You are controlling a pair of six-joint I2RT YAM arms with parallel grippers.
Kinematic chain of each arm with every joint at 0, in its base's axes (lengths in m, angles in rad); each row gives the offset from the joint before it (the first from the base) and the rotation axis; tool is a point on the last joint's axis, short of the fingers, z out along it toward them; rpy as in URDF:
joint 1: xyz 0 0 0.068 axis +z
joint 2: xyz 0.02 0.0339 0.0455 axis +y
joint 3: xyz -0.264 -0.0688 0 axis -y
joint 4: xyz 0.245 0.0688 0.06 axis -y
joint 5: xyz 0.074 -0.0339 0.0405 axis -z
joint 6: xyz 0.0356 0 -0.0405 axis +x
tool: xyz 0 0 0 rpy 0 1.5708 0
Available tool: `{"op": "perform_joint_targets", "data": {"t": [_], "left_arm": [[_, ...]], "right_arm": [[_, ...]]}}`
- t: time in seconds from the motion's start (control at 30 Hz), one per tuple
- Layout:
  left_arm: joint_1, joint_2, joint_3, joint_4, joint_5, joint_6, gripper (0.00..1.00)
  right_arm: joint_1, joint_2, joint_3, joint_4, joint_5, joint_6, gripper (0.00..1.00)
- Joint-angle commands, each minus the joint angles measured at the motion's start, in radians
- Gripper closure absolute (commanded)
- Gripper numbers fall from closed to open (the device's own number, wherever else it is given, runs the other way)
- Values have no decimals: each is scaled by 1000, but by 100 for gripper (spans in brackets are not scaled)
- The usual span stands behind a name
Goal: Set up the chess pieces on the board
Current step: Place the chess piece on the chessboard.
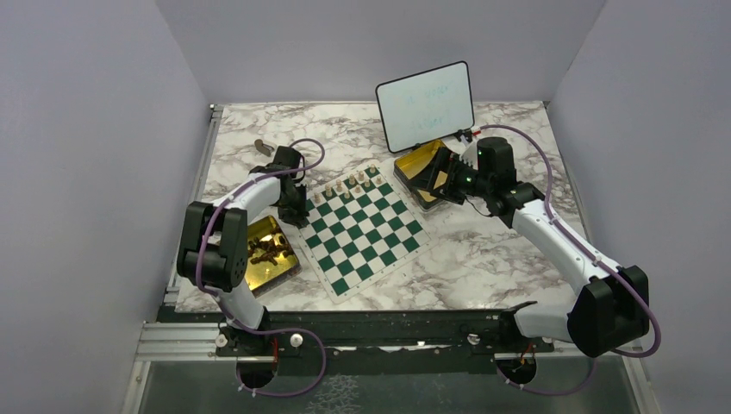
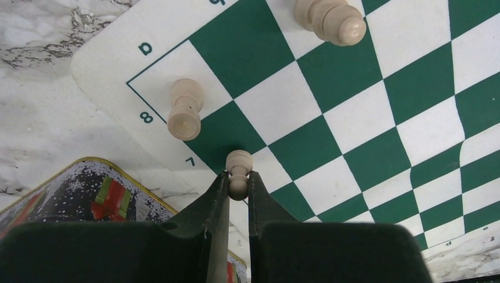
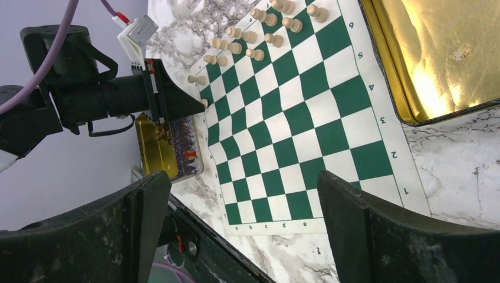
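Pale pawn (image 2: 239, 164) is clenched in left claw (image 2: 238, 183), long axis in line with the claw, head at 6 o'clock in wrist view, at the green square by the 7 on the board (image 2: 354, 112). Right claw (image 3: 244, 236) is held spread, empty, well apart.

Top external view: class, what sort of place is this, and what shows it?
Probably a robotics lab test cell, not a home: plain grey walls box in a marble-patterned table, the left arm and right arm are bolted to a metal rail, and a whiteboard stands beyond the chessboard.
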Motion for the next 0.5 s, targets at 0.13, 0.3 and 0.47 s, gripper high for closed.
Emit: {"op": "perform_joint_targets", "data": {"t": [0.13,0.3,0.47], "left_arm": [[7,29,46,12,-31,16,94],[7,29,54,12,-55,18,94],[7,34,56,12,-59,17,93]], "right_arm": [[0,-29,21,-8,29,-21,0],[0,-33,20,-10,36,-25,0],[0,-31,16,-10,38,-24,0]]}}
